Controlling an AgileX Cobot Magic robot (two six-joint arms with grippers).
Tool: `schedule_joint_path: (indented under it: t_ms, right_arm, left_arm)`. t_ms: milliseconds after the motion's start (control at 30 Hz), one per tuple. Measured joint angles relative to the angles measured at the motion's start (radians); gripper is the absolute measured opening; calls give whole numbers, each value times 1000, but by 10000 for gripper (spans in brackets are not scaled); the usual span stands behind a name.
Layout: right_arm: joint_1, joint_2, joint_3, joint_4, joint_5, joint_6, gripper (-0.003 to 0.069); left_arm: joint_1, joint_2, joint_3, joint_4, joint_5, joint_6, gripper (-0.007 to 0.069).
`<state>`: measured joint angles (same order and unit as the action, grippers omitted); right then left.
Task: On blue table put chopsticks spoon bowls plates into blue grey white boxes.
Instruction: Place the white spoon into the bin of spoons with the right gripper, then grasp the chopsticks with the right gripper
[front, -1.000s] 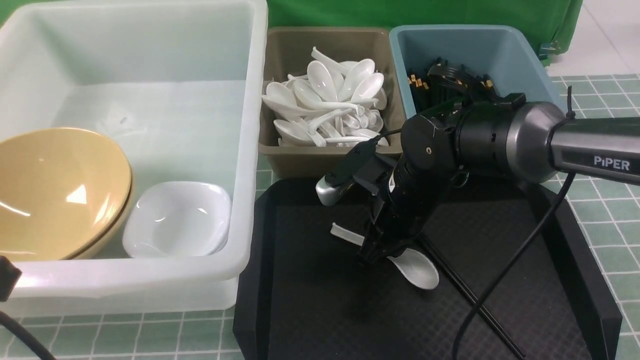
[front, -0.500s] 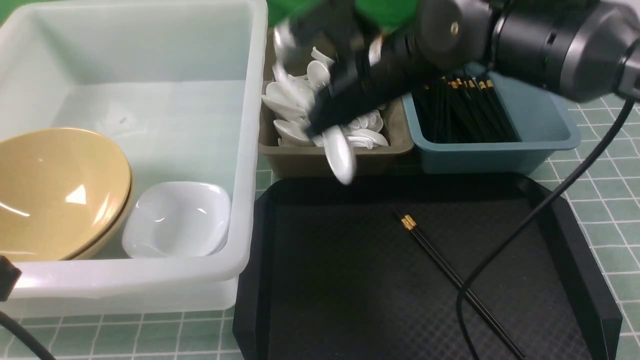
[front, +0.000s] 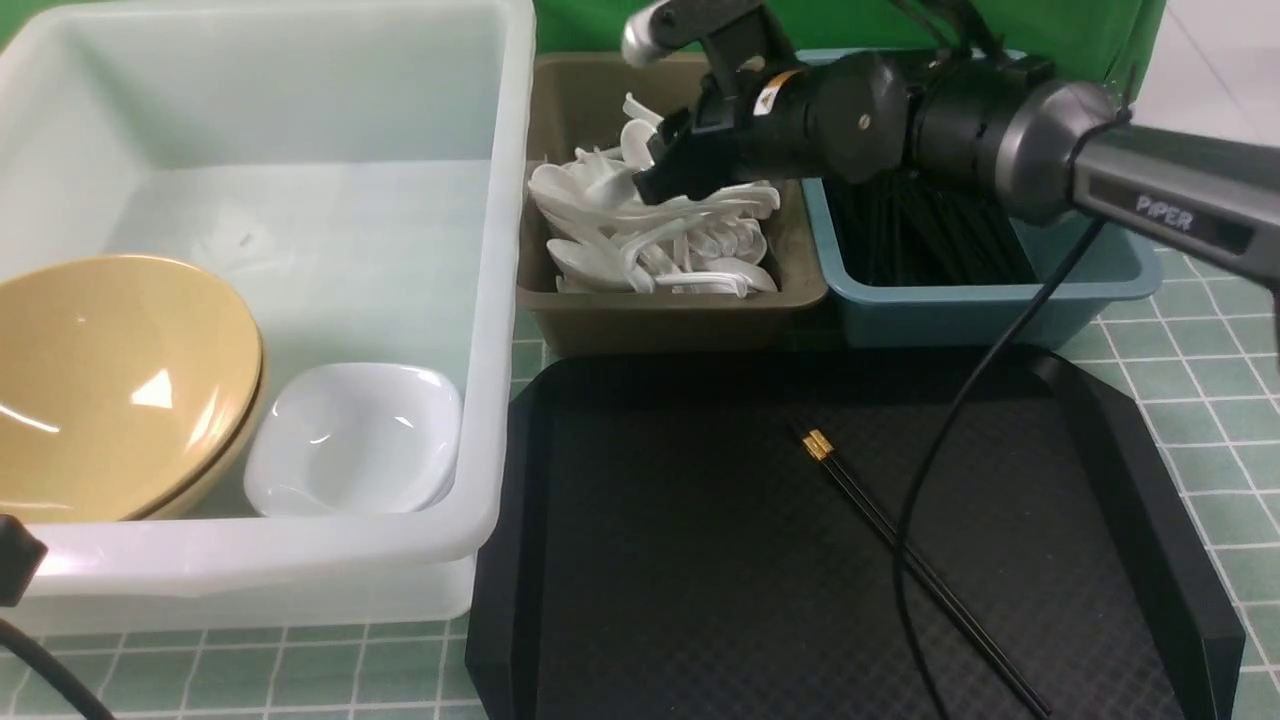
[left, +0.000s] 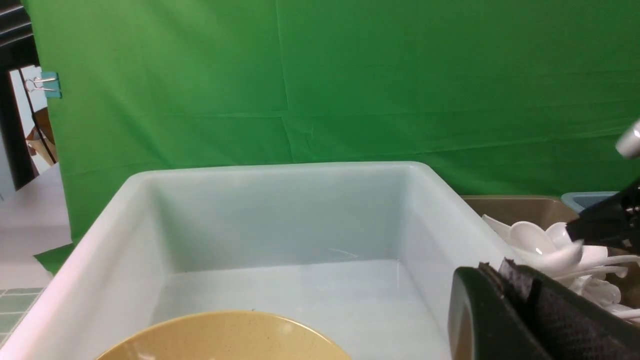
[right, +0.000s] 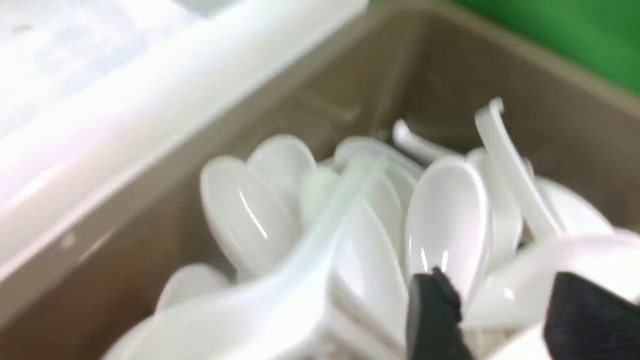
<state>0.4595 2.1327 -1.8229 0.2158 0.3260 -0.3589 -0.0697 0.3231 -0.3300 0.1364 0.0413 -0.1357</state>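
Well within grey box (front: 650, 325) rim, right hand (right: 500, 300) hangs open; left hand (left: 505, 272) closed.

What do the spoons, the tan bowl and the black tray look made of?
Spoons: glazed ceramic or melamine, can't tell which. They are glossy white with sharp highlights.
Tan bowl: likely melamine or glazed ceramic. It is smooth and glossy, with a bright reflection patch.
Black tray: probably moulded plastic. It is matte, with a fine diamond-textured floor and hardly any glare.
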Motion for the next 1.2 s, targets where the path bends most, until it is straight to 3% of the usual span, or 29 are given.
schedule_joint_path:
  t_ms: [67,267,300,367,467,600,733,967,1100,1200]
  right_arm:
    - [-1,-31,-6,-2,63,0,391]
    - [-5,-286,-28,-127,499,75,387]
    - [-5,-292,-27,-132,499,80,386]
    - [-9,-338,24,-177,682,144,377]
    - [-5,-342,210,-196,784,182,373]
    - [26,-325,482,-199,698,190,372]
    - [34,-325,612,-199,571,200,358]
    - [34,-303,657,-200,471,205,261]
    - [34,-269,659,-201,455,205,156]
    - [34,-269,659,-201,455,205,138]
  left_arm:
    - [0,0,0,0,0,-2,3]
    - [0,0,0,0,-10,-3,3]
    - [0,0,0,0,-10,-3,3]
    - [0,0,0,0,-20,-4,3]
    - [0,0,0,0,-27,-10,3]
    - [0,0,0,0,-27,-10,3]
    - [0,0,0,0,-25,-11,3]
    - [0,0,0,0,-13,-11,3]
    - [0,0,0,0,-8,-11,3]
    - [0,0,0,0,-8,-11,3]
